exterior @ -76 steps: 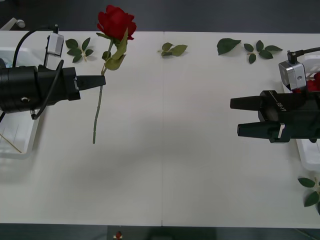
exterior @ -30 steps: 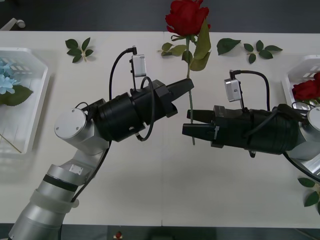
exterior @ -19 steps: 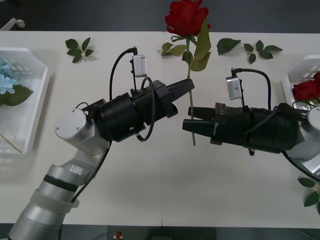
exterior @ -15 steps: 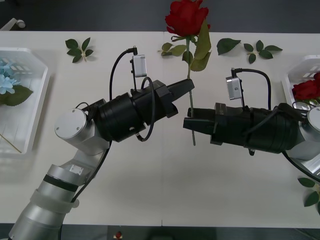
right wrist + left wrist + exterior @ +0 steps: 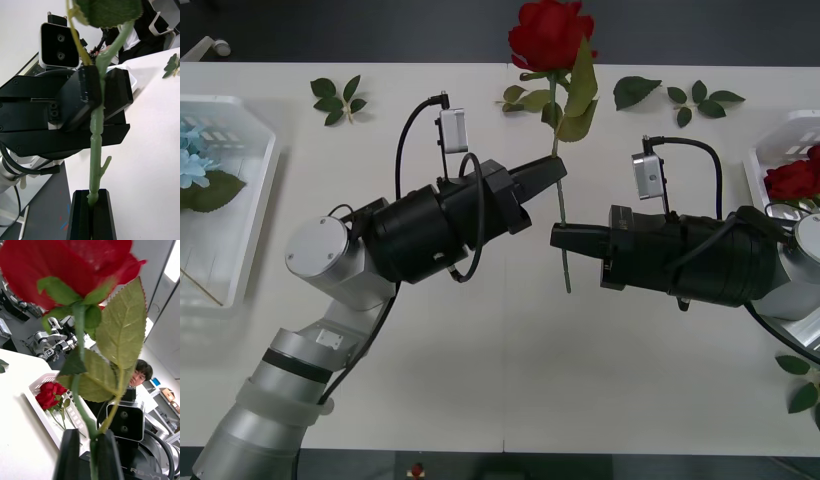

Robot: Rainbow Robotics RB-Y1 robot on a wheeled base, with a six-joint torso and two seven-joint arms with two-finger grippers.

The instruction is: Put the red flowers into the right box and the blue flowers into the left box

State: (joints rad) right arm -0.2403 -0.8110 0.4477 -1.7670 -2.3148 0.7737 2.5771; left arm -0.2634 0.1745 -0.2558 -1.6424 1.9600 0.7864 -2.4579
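Over the table's middle, both grippers surround one rose (image 5: 552, 35) stem: left gripper (image 5: 558, 168) opening higher, right gripper (image 5: 559, 237) pinching lower. Left should release first, then right carries it to the right box (image 5: 780, 135).

Right gripper's fingers clamp red flower (image 5: 551, 33) stem

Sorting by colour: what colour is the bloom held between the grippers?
Red; the rose shows best in the front view.

Above the bench (image 5: 510, 380) centre, the rose (image 5: 552, 40) stands upright between the left hand (image 5: 557, 170) and right hand (image 5: 560, 238).
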